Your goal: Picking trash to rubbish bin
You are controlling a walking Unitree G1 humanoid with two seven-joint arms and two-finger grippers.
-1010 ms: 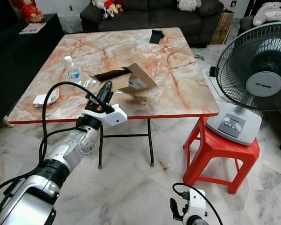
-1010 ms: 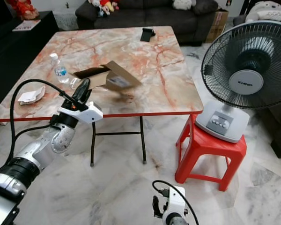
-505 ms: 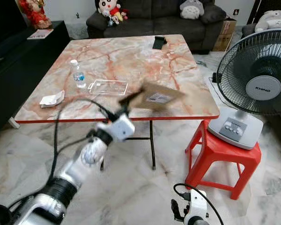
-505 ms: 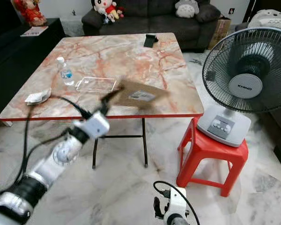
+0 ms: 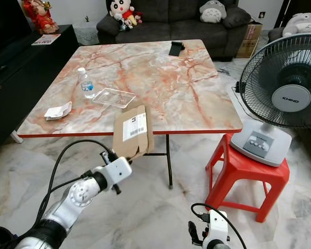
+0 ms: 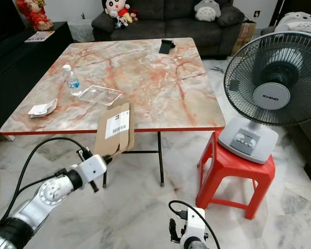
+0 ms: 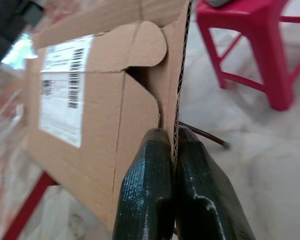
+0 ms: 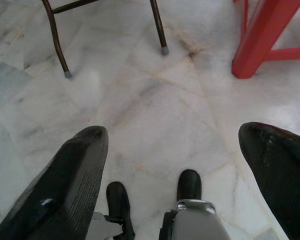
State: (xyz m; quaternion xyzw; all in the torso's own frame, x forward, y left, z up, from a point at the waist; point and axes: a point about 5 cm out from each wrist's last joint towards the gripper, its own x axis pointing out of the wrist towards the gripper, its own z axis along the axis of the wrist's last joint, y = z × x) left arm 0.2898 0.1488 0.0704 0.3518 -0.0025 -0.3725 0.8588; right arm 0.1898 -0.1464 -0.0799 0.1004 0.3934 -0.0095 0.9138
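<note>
Left wrist view: left gripper [image 7: 173,150] jaws pinch flattened cardboard box [image 5: 132,129] (label up) in front of table [image 5: 197,104]; right gripper [image 8: 175,145] jaws open, idle.

Materials & finishes, w/ left tool on cardboard

Flattened brown corrugated cardboard box [image 5: 132,130]: matt, fluted edge visible, w/ white paper label. Left tool [image 7: 173,150]: black fingers [image 7: 145,200] w/ fine-textured rubbery surface, slight sheen. Square marble-pattern worktop [image 5: 197,98]: smooth, glossy, red edge trim. Clear plastic tray [image 5: 113,97] & clear plastic bottle [image 5: 85,83]: shiny. Pale marble floor [image 8: 155,110]: polished, veined. Red plastic stool [image 5: 246,171]: smooth, semi-gloss. Grey-white plastic fan [image 5: 282,96] w/ dark wire grille.
</note>
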